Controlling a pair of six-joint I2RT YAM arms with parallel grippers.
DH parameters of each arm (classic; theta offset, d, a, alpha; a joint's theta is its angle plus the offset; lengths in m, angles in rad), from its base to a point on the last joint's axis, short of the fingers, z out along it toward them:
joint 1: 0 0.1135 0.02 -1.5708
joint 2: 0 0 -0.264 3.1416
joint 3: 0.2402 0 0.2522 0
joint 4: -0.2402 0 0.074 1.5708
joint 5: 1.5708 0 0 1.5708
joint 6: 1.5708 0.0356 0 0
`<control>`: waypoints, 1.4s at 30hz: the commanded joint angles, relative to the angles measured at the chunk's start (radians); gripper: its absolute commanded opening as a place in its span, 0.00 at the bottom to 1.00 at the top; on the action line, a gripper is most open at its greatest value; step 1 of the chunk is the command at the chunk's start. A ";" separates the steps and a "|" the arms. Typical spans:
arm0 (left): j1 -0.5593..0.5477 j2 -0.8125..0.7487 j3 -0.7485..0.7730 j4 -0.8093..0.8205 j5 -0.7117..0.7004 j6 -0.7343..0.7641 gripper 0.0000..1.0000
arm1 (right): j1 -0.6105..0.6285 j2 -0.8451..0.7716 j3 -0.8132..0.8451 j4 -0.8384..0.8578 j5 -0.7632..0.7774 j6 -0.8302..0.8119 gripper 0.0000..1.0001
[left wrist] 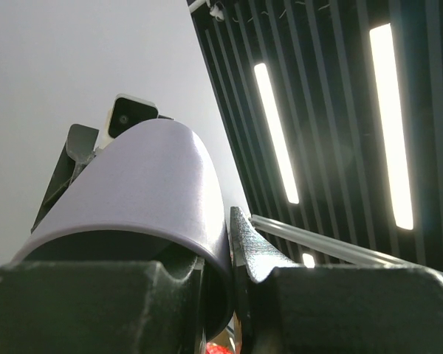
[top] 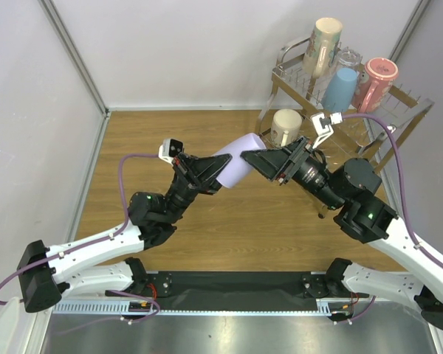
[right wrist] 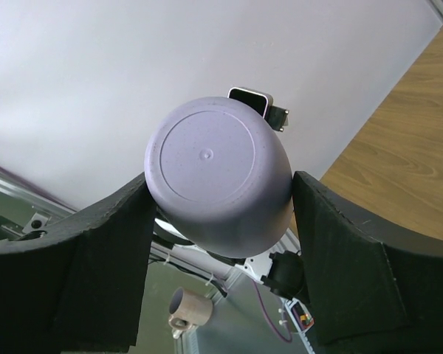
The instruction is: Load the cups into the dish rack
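Held sideways in mid-air above the wooden counter (top: 207,236): the lavender tumbler (top: 235,168), near the centre of the overhead view, between the two arms. Pinched at the rim by the left end effector (top: 215,174), closed down almost fully, with one finger inside the mouth and the other against the outer wall, seen close up from the left wrist. Flat base turned toward the right end effector (top: 249,159), set wide with a black pad on either side of the base end. From the right wrist, both pads flush with the tumbler's outline. No telling from any view whether pressing on it or merely alongside.

At the far right corner of the counter, the dish rack (top: 280,71), chrome wire on two slanted tiers, loaded with five cups. Along the upper tier, from left to right: a tall cream mug (top: 323,44), a clear glass (top: 348,59) and a pink mug (top: 376,82), each leaning among the prongs. Just in front of the glass, a light-blue tumbler (top: 340,90). On the lower tier, at its left end, a pale mug (top: 286,127) with its handle toward the arms, near the lavender tumbler but apart from it.

Purple cables (top: 133,158) looping from both wrists. Plain white walls (top: 170,51) behind and to either side.
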 commanded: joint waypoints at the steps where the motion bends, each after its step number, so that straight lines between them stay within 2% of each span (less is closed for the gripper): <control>1: -0.008 0.001 0.008 0.144 -0.006 -0.029 0.01 | 0.007 0.015 0.034 0.051 0.019 -0.001 0.71; 13: -0.008 -0.032 -0.034 0.133 -0.008 -0.055 0.00 | 0.011 0.075 0.060 0.058 0.019 -0.015 0.73; 25: -0.008 -0.058 -0.063 0.129 -0.029 -0.053 0.00 | 0.013 0.118 0.088 0.037 0.013 -0.029 0.81; 28: -0.008 -0.067 -0.070 0.124 -0.043 -0.058 0.00 | 0.013 0.133 0.088 0.066 0.002 -0.032 0.77; 30: -0.008 -0.070 -0.070 0.124 -0.052 -0.056 0.00 | 0.013 0.153 0.107 0.071 -0.004 -0.035 0.21; 31: -0.008 -0.072 -0.070 0.127 -0.051 -0.055 0.00 | 0.013 0.158 0.120 0.030 0.007 -0.032 0.00; 32: -0.008 -0.072 -0.072 0.127 -0.048 -0.049 0.00 | 0.013 0.165 0.127 0.019 0.005 -0.035 0.00; 34: -0.008 -0.085 -0.080 0.118 -0.042 -0.038 0.20 | 0.013 0.164 0.129 0.009 0.015 -0.048 0.00; 35: -0.008 -0.096 -0.093 0.101 -0.040 -0.033 0.31 | 0.013 0.161 0.129 0.005 0.019 -0.048 0.00; 36: -0.008 -0.114 -0.103 0.049 -0.043 -0.021 0.48 | 0.013 0.159 0.130 -0.024 0.050 -0.053 0.00; 38: -0.007 -0.180 -0.145 -0.015 -0.057 -0.016 0.67 | 0.013 0.158 0.152 -0.066 0.071 -0.082 0.00; 39: -0.005 -0.206 -0.165 -0.073 -0.075 -0.010 0.81 | 0.013 0.158 0.161 -0.084 0.074 -0.094 0.00; 41: -0.004 -0.306 -0.228 -0.136 -0.089 0.002 0.88 | 0.013 0.155 0.179 -0.147 0.091 -0.125 0.00; 42: -0.004 -0.344 -0.248 -0.235 -0.104 0.013 0.93 | 0.013 0.155 0.186 -0.167 0.104 -0.159 0.00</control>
